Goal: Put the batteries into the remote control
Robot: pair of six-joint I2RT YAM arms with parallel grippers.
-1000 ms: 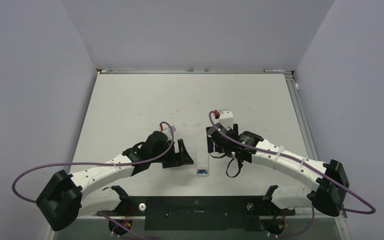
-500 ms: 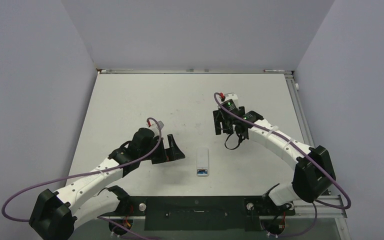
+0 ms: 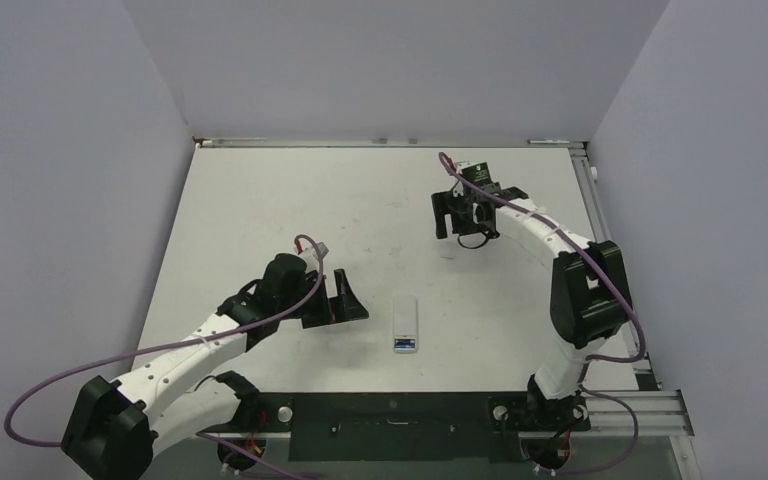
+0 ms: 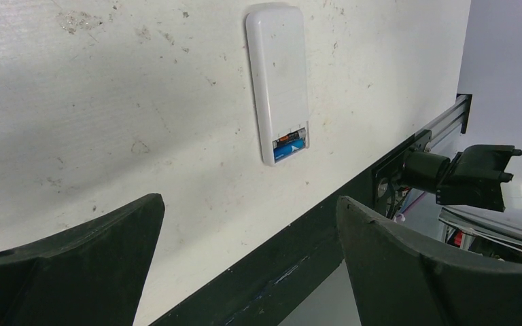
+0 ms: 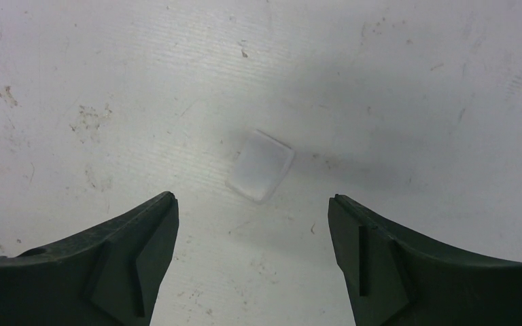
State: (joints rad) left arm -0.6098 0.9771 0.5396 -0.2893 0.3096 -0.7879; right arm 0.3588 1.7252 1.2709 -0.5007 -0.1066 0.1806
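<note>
Spread apart: left end effector (image 3: pixel 348 301) left of remote control (image 3: pixel 406 325) by near edge of surface (image 3: pixel 260 200), right end effector (image 3: pixel 451 214) well beyond it.

The remote control (image 4: pixel 277 75) lies flat on the scuffed white bench (image 4: pixel 109 102) with its plain back up. The uncovered battery compartment (image 4: pixel 290 144) at one end shows a blue battery (image 4: pixel 291 151), and just beside it is a dark, orange-flecked sliver too small to name. On the camera's side of the remote, the left gripper (image 4: pixel 248 204) has its two dark fingers (image 4: pixel 81 265) spread wide, both well apart from the remote. Past the remote's open end runs a black edge rail (image 4: pixel 292 268), with a black motor housing (image 4: pixel 472 176) beyond it.
</note>
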